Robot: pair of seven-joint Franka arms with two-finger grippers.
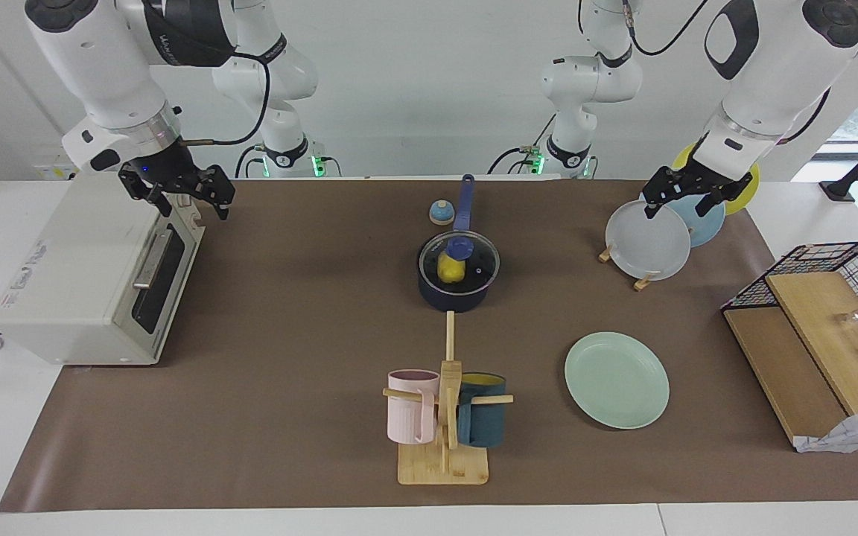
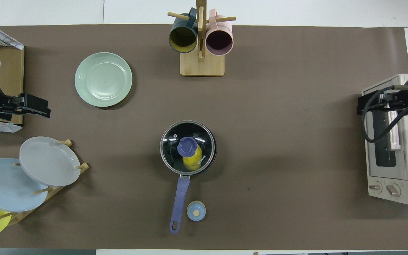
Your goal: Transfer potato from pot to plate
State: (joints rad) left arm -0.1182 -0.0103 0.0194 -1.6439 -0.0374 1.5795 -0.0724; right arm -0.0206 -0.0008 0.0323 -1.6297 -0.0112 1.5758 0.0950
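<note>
Bench (image 1: 310,461) covered by a brown mat, carrying the following. Toaster oven (image 1: 94,283), white, at the right arm's end of the bench, door facing the middle. Wire basket with wooden boards (image 1: 816,335) at the left arm's end. Plate rack (image 2: 23,177) holding grey, blue and yellow plates upright, toward the left arm's end, close to the robots. Mug tree (image 1: 447,417) on a wooden base, farther from the robots than the pot, hung with a pink mug (image 1: 410,406) and a dark teal mug (image 1: 482,420). Plate (image 1: 617,380), pale mint green, lying flat and bare on the mat, farther from the robots than the rack, toward the left arm's end. Pot (image 1: 459,275), dark navy, mid-bench, long blue handle pointing toward the robots, glass lid with a blue knob (image 2: 187,146) seated on it. Potato (image 2: 191,161), bright yellow, inside the pot, seen through the lid. Small blue round item (image 2: 196,211) beside the pot handle. Left gripper (image 1: 686,195), raised over the plate rack, fingers apart, holding nothing. Right gripper (image 1: 179,190), raised over the toaster oven, fingers apart, holding nothing.
</note>
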